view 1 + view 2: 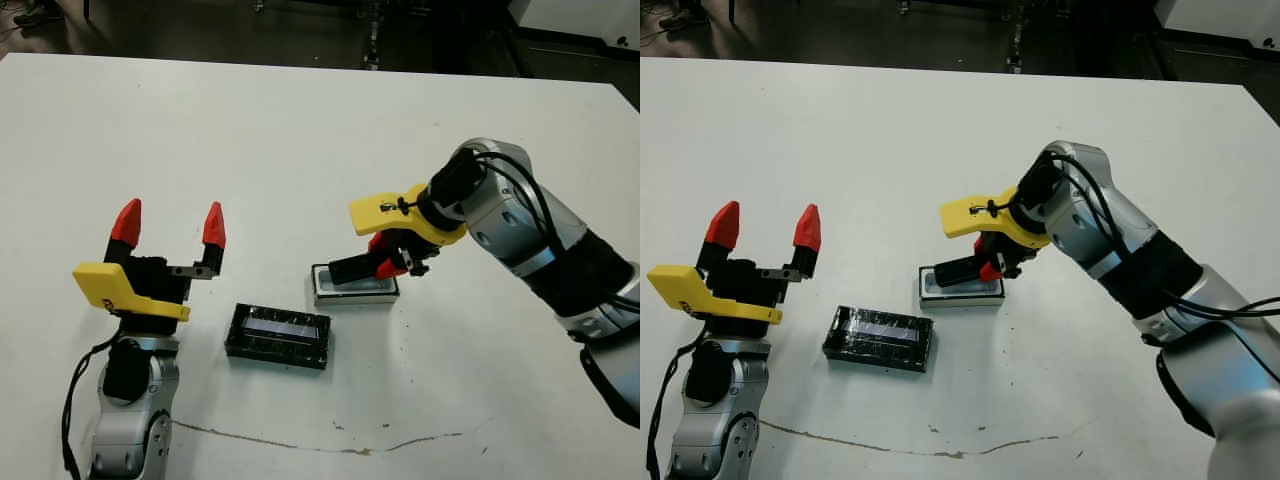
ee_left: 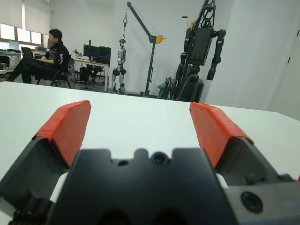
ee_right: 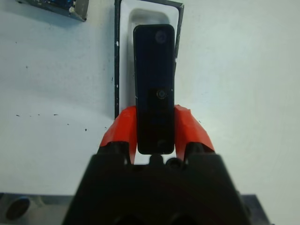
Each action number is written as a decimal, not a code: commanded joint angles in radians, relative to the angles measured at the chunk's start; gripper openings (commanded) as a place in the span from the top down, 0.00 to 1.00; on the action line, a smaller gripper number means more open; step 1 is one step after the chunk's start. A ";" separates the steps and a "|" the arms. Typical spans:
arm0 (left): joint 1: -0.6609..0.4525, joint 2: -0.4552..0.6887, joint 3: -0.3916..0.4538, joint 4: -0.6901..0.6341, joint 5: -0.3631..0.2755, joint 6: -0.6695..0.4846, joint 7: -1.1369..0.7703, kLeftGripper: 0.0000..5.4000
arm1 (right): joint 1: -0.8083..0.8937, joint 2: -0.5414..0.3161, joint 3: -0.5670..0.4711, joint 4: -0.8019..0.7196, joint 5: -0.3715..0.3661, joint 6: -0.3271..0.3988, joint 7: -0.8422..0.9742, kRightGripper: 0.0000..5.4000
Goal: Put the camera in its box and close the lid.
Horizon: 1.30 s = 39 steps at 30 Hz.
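White table [image 1: 300,130], right tool [image 3: 154,133] gripping camera [image 3: 154,84] seemingly over box [image 3: 123,56]; left tool [image 1: 168,232] agape.

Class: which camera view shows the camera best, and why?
The right wrist view: the camera fills the centre, clamped between the right gripper fingers above the box. Both eye views show only one end of it under the arm. The left wrist view misses it.

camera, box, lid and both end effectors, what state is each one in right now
camera: gripped between the right end effector's fingers, held lengthwise over the box, not yet released.
box: open, lid off, flat on the table.
lid: off the box, lying flat on the table beside it, untouched.
right end effector: shut on the camera.
left end effector: open, empty, raised clear of the lid.
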 commanded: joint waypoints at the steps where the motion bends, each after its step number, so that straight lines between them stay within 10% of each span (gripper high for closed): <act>1: 0.012 -0.002 0.002 0.008 0.009 -0.003 0.007 0.00 | 0.007 0.001 0.017 -0.005 -0.012 0.034 -0.002 0.69; 39: 0.029 -0.025 -0.016 0.016 0.055 -0.037 0.027 0.00 | 0.013 0.064 0.064 -0.069 0.015 0.132 -0.040 0.69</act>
